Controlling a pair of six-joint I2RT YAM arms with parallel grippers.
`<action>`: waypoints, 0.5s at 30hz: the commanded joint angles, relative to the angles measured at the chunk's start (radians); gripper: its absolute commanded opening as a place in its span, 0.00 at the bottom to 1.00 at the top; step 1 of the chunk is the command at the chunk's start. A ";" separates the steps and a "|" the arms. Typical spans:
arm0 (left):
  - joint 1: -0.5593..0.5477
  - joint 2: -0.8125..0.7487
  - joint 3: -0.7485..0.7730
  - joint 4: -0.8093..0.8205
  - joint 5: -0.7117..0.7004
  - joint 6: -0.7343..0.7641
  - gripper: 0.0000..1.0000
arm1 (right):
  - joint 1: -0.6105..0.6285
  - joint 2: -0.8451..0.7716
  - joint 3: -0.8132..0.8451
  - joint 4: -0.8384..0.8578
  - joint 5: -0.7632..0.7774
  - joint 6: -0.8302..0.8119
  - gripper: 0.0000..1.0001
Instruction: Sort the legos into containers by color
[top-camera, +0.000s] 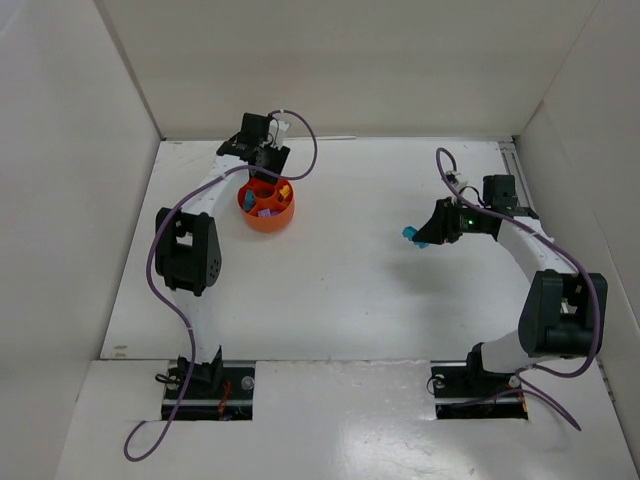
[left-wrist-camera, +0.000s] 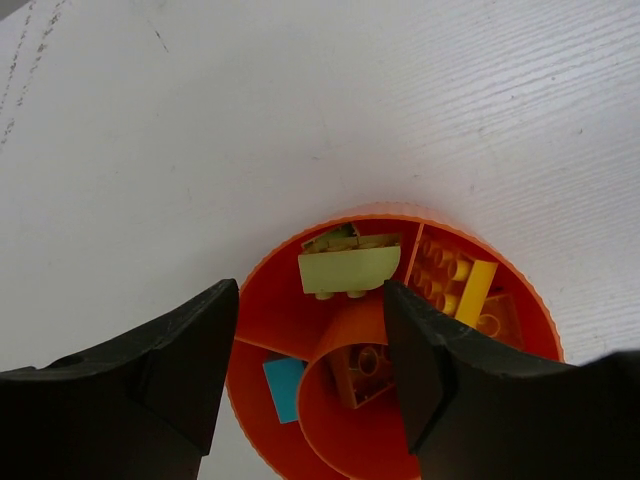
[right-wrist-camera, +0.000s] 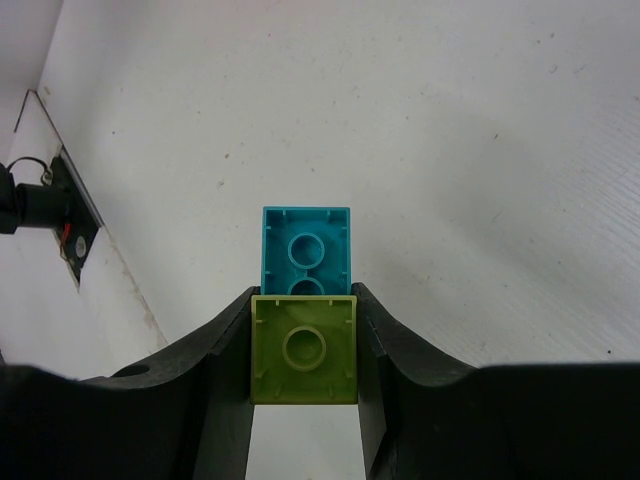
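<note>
- Hovering over the round orange-red dish (left-wrist-camera: 400, 213), my left gripper (left-wrist-camera: 310, 330) had its jaws apart with nothing between them. The dish sat toward the far left corner of the worktop (top-camera: 350, 290).
- Out over the right half of the worktop, about midway between its far and near edges, my right gripper (right-wrist-camera: 303, 300) was lifted clear of the surface. Its jaws were clamped on a lime green brick (right-wrist-camera: 304, 350), and a cyan brick (right-wrist-camera: 305, 250) was stuck to that brick, jutting out beyond my fingertips.
- Inside the dish, the compartments already held legos:
  - A pale yellow brick (left-wrist-camera: 348, 270) lay in one, with a lime green piece (left-wrist-camera: 335, 240) tucked behind it.
  - An orange brick (left-wrist-camera: 445, 270) and a yellow brick (left-wrist-camera: 476, 288) shared the next.
  - A second cyan brick (left-wrist-camera: 284, 388) lay alone in another.
  - A brown brick (left-wrist-camera: 362, 370) sat in the central hub.
- From overhead, a purple brick (top-camera: 266, 212) also showed in the dish. I could not tell which compartment it was in.
- No other loose legos showed on the worktop from overhead, though pieces this small could be missed.
- I judged the sorting nearly finished, with the joined pair in my right jaws the last load.
- That pair seemed to need pulling apart, so that the lime could go with the lime and the cyan with the cyan.
- The orange and yellow bricks sharing a compartment might need a second look.
</note>
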 joint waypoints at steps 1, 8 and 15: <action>0.007 -0.020 0.013 -0.001 0.004 0.012 0.57 | -0.006 0.004 0.024 0.004 -0.041 -0.021 0.03; 0.007 -0.116 0.051 -0.001 -0.001 -0.018 0.65 | -0.006 -0.036 0.024 0.014 -0.064 -0.055 0.03; 0.007 -0.308 0.051 0.025 0.267 -0.130 0.81 | 0.056 -0.129 0.043 0.075 -0.103 -0.076 0.03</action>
